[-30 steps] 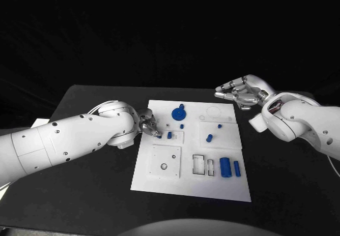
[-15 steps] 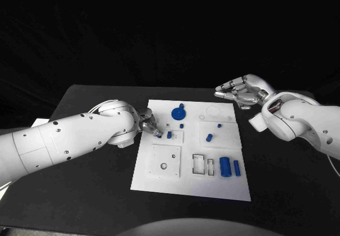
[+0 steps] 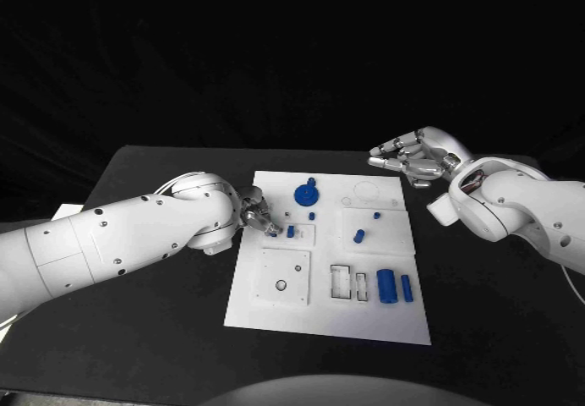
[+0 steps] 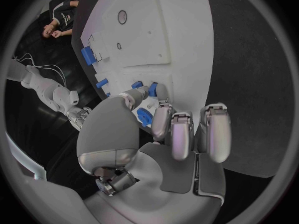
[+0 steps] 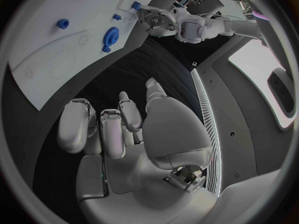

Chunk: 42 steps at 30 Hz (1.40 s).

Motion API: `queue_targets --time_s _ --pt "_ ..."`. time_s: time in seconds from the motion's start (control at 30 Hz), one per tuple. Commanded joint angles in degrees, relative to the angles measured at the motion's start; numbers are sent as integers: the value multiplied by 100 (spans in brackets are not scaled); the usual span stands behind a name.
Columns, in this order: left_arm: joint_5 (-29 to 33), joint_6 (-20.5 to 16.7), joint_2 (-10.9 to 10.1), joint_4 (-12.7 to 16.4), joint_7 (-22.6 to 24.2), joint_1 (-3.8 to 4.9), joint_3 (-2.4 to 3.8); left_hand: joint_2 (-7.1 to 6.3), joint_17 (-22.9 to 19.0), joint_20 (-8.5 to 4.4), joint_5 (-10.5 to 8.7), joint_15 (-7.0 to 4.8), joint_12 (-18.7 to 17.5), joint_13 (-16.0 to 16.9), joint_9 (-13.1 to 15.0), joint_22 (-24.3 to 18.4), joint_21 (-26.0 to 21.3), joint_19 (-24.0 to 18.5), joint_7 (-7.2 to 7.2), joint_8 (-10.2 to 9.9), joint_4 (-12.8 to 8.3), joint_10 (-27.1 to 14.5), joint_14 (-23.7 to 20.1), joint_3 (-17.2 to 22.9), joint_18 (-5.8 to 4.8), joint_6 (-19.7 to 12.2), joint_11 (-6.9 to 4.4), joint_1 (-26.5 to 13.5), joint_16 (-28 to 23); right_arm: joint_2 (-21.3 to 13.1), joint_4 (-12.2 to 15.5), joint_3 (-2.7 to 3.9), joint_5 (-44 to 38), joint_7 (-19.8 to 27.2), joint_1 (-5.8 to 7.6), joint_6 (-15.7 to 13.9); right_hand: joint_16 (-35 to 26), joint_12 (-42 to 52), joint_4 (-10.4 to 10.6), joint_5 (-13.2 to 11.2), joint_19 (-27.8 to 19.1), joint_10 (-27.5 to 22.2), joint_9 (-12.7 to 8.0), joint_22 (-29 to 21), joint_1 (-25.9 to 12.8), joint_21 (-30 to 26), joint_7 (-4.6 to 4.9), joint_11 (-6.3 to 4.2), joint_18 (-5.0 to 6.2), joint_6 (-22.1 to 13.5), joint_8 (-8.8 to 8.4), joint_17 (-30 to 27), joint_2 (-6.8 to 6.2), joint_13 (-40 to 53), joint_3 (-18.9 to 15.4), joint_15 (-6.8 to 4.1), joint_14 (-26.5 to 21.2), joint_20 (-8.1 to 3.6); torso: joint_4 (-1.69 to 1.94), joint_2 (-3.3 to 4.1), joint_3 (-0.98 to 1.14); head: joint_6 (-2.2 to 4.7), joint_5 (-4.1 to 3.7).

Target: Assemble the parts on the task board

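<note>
The task board [image 3: 366, 317] lies flat in the middle of the black desk [image 3: 146, 338], long side running away from the robot; the left hand [image 3: 259, 216] is down at the board's left edge, its fingers [image 4: 176, 129] drawn close together and curled over the plate; from the left wrist view a small blue part [image 4: 137, 84] sits right at the tip of the thumb and nearest finger, and another blue part [image 4: 144, 117] lies just under the curled fingers (whether either is actually pinched I cannot tell, the fingers hide the contact). In the head view a small blue piece [image 3: 292, 229] lies on the board just beside those fingers.

The right hand [image 3: 417, 157] hangs over the desk off the board's far right corner, apart from the plate, fingers loosely curled and slightly apart with nothing in them; the right wrist view shows the palm bare.

On the board: a round blue wheel-like part [image 3: 308, 195] near the far edge; a short blue peg [image 3: 360, 236] toward the middle; two blue cylinders [image 3: 388, 287] lying side by side near the right edge, next to rectangular cut-outs [image 3: 345, 282].
</note>
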Motion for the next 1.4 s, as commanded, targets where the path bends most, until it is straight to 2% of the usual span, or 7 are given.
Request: queue_targets --time_s 0.03,0.4,0.57,0.73,1.2,1.3,1.4 --pt "8 105 28 -11 -50 -22 -17 21 1508 -41 -15 -31 19 10 -2 1051 16 427 -12 -35 -3 48 604 -34 -65 42 6 -39 17 11 -7 0 -8 34 -3 74 -12 -23 -8 3 -51 -20 9 -5 -23 -23 -18 0 92 11 37 604 35 70 -29 -7 382 7 3 0 0 -1 -7" --pt "1 107 49 -75 -66 -22 -17 -25 1508 -49 -20 -37 42 56 -47 1088 42 440 -9 -72 220 70 604 -446 -73 125 4 -237 17 17 -13 0 -8 37 -3 76 -20 -37 -8 5 -56 -28 9 -22 -25 -33 -18 0 95 9 36 595 36 60 -33 -7 380 7 3 0 -4 8 -2" --pt "1 119 40 -85 -72 -22 -17 -59 1508 -40 -9 -28 51 81 -68 1102 50 444 0 -89 462 76 604 -1023 -76 165 14 -375 17 10 -11 0 -8 36 -3 72 -24 -43 -8 5 -60 -32 8 -34 -26 -40 -17 1 97 7 35 590 37 55 -35 -7 379 7 1 1 -7 13 -7" --pt "0 63 24 -77 -77 -22 -16 73 1508 -38 11 -34 53 110 -98 1119 58 448 -1 -120 808 78 604 -1836 -79 187 19 -179 17 5 -12 0 -8 37 -4 71 -24 -43 -8 5 -60 -32 8 -34 -26 -40 -17 1 97 7 35 590 37 55 -35 -7 379 7 1 3 -11 12 -15" --pt "114 -401 -81 39 9 -23 3 222 1508 -41 31 -29 -25 50 -121 1079 16 431 8 -138 867 36 604 -2684 -66 191 23 -333 17 10 -21 0 -8 47 -11 61 -39 -69 -5 7 -70 -47 7 -64 -34 -59 -15 2 102 1 32 571 39 37 -44 -6 374 7 4 5 -14 8 -36" --pt "320 -597 -134 78 228 -23 25 243 1508 -39 40 -23 -176 -117 -130 926 -117 373 25 -161 867 -58 604 -2759 -25 141 35 -341 17 10 -24 0 -8 47 -14 60 -39 -69 -5 7 -70 -47 7 -64 -34 -59 -15 2 102 1 32 571 39 37 -44 -6 374 7 3 -3 -9 3 -37" --pt "693 -879 -205 110 558 -21 45 253 1508 10 48 42 -839 -827 -180 320 -667 131 131 -252 863 -541 604 -2847 126 -136 123 -298 17 11 -28 0 -8 47 -19 61 -39 -69 -5 7 -70 -47 7 -64 -34 -59 -15 2 102 1 32 571 39 37 -44 -6 374 7 3 -1 -8 11 -45"
